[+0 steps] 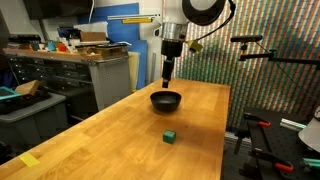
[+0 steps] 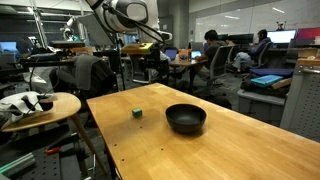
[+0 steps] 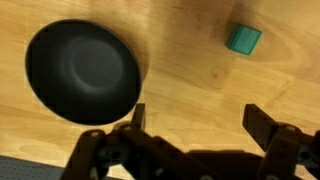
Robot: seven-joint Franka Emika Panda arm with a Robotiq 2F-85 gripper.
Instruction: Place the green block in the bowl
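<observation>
The green block [image 1: 171,134] is a small cube lying on the wooden table [image 1: 120,135], apart from the black bowl [image 1: 166,100]. Both also show in an exterior view, the block [image 2: 137,113] to the left of the bowl [image 2: 186,118]. My gripper [image 1: 168,75] hangs above the table between the bowl and the block. In the wrist view the gripper [image 3: 200,120] is open and empty over bare wood, with the bowl [image 3: 83,72] at upper left and the block [image 3: 243,39] at upper right. The bowl is empty.
A yellow tape strip [image 1: 30,160] lies near a table corner. A drawer cabinet [image 1: 80,70] with clutter stands beside the table. A round side table [image 2: 40,105] with a white object stands off the table's edge. People sit at desks [image 2: 215,50] behind.
</observation>
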